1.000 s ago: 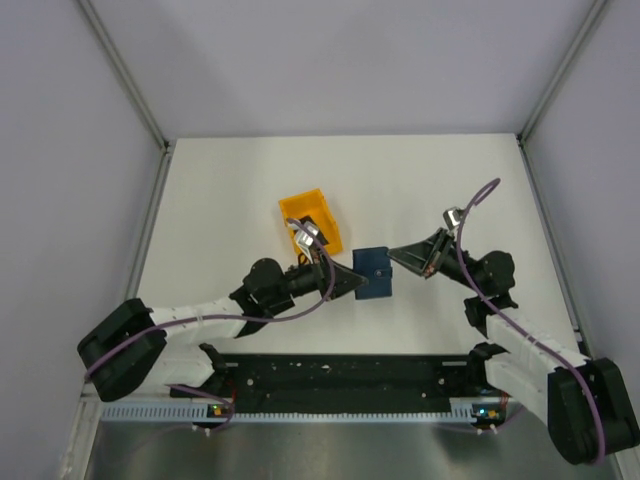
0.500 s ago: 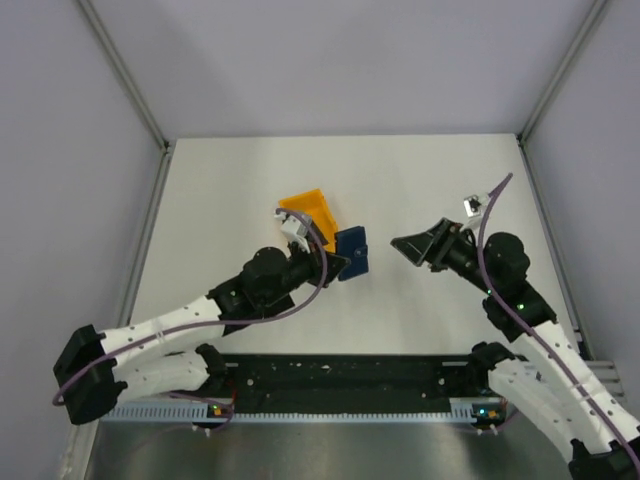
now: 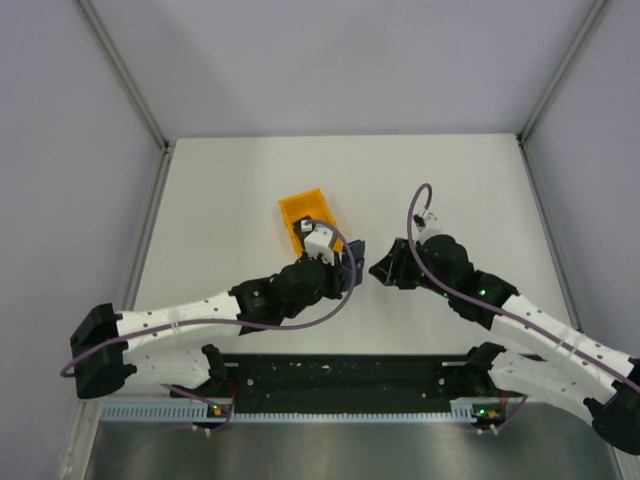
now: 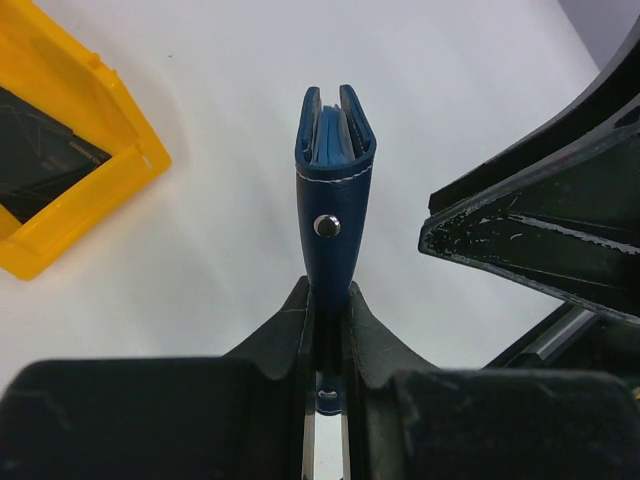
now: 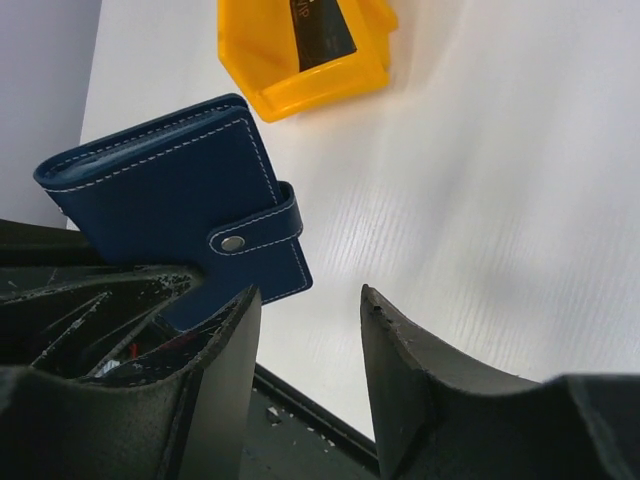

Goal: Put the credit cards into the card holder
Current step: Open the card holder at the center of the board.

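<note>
Heads up: your left gripper (image 4: 328,300) is clenched on the card holder (image 4: 335,190) and holds it up edge-on by its lower end. Your right gripper (image 5: 308,297) has its jaws parted with nothing between them, just beside the wallet's strap side.

The holder is navy with a leathery look, white stitching and a round metal snap (image 5: 233,242) on the strap. Only the left wrist view shows the lighter blue leaves inside.

Both wrist views catch a dark credit card (image 4: 45,165) lying in the glossy orange plastic bin (image 5: 300,85). From overhead you can't make that card out, just the bin near the left wrist on the white table (image 3: 230,190).
</note>
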{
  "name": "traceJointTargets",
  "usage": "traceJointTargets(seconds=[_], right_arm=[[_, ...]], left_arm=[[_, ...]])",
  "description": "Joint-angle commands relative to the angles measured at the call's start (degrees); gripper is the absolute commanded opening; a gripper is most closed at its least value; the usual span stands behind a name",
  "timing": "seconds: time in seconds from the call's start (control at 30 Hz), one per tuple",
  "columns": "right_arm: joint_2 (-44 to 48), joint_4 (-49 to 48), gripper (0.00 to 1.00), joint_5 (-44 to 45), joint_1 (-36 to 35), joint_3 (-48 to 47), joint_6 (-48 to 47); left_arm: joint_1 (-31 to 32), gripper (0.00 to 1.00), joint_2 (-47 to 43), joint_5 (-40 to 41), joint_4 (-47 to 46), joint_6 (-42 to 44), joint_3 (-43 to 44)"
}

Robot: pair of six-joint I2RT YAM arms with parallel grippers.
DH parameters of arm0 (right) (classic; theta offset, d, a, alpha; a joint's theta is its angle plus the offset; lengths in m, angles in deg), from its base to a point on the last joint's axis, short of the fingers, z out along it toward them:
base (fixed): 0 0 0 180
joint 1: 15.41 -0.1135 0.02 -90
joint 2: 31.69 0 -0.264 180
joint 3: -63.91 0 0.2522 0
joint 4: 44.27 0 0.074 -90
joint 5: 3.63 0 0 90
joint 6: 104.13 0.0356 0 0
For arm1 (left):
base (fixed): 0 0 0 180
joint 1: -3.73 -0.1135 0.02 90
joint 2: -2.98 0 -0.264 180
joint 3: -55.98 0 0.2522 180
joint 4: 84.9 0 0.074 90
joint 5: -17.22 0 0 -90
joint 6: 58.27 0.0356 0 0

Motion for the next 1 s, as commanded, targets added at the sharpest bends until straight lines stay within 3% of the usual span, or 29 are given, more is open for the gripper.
traceJointTargets(seconds=[0.0,0.27,0.63,0.73,0.83,0.9,0.97], right_arm=[[-1.23,-3.9,0.45,0.64,-1.23,-3.41,0.72],[-3.96,-7.59,0.53,-1.21,-2.46,-3.59,1.42],[-7.83,-8.31,0.5,-0.34,-2.64,-3.41,3.0],[-9.14,-2.36,0.44,3.78,-2.64,-4.99,3.7],[-12.13,13.18,0.32,15.61,-3.42,-11.04,5.19],[-13.89,20.32,0.31,22.75,-4.48,-13.43,6.08],[-12.76,20.1,0.31,23.57,-5.1,-12.91,5.99]], left_arm=[[1.12,0.0,1.1,3.32,0.72,1.4,3.29],[2.09,0.0,3.3,2.44,0.45,1.92,4.35],[2.53,0.0,2.69,-0.11,-3.41,2.98,3.3],[2.62,0.0,2.51,0.24,-3.5,3.24,3.29],[2.62,0.0,2.16,2.17,-2.98,3.33,3.47],[2.71,0.0,1.98,3.23,-2.36,3.51,3.47],[2.71,0.0,1.98,4.19,-1.83,3.59,3.47]])
